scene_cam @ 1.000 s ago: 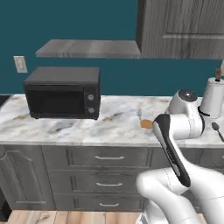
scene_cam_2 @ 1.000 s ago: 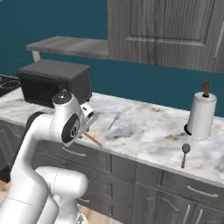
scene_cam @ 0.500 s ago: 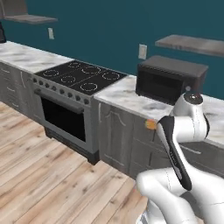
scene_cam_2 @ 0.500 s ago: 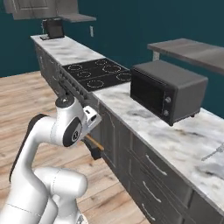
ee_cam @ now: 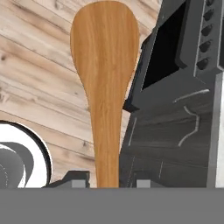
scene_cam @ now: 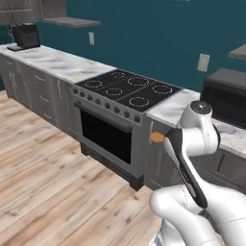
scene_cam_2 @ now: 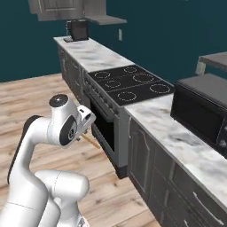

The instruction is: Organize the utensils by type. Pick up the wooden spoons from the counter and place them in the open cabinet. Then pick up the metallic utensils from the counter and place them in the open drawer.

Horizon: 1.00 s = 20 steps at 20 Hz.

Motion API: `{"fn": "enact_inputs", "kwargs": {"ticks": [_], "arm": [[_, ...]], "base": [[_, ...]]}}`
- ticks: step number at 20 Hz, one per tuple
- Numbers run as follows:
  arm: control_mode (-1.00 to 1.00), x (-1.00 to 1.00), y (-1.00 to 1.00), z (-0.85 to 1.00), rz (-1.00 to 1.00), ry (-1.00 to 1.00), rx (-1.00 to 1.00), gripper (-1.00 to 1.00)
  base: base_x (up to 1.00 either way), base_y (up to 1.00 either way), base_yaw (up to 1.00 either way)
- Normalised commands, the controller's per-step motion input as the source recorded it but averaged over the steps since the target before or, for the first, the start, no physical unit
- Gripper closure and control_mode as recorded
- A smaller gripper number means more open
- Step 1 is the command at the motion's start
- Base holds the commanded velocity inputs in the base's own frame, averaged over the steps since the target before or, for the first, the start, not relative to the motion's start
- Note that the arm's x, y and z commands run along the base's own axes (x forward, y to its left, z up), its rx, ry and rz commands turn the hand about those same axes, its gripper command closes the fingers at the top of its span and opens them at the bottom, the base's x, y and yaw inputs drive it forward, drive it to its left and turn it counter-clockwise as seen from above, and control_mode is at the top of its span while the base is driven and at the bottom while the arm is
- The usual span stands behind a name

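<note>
One orange-brown wooden spoon (ee_cam: 105, 87) is pinched in your pincer (ee_cam: 105, 181), its handle running down between the two finger tips and its broad bowl pointing away from the pincer over the plank floor (ee_cam: 39, 78). In the left base view you can pick out only the spoon's bowl end (scene_cam: 156, 137), poking out from behind the white arm; in the right base view its slim handle (scene_cam_2: 91, 140) slants down and away from the hand.

Just beyond the spoon's bowl, on the far side of the pincer, you have the dark oven front (ee_cam: 175, 48) with its row of knobs, and beside it a dark grey cabinet door (ee_cam: 175, 131). The marble surface (scene_cam_2: 177, 137) lies above and past the pincer, carrying a black microwave (scene_cam_2: 204, 106); the black cooktop (scene_cam: 127, 89) sits next along the run, with more of the same marble beyond it and a small dark appliance (scene_cam: 25, 36) at the far end. Your pincer hangs in front of the lower cabinet fronts, below the marble, well clear of it.
</note>
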Motion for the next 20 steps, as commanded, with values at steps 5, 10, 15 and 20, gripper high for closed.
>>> {"fn": "enact_inputs", "kwargs": {"ticks": [5, 10, 15, 20], "arm": [[1.00, 0.00, 0.00, 0.00, 0.00, 0.00, 0.00, 1.00], [1.00, 0.00, 0.00, 0.00, 0.00, 0.00, 0.00, 1.00], [1.00, 0.00, 0.00, 0.00, 0.00, 0.00, 0.00, 1.00], [1.00, 0.00, 0.00, 0.00, 0.00, 0.00, 0.00, 1.00]], "base": [[0.86, 0.90, 0.00], [0.88, 0.93, 0.00], [0.83, 0.99, 0.00], [0.81, 1.00, 0.00]]}}
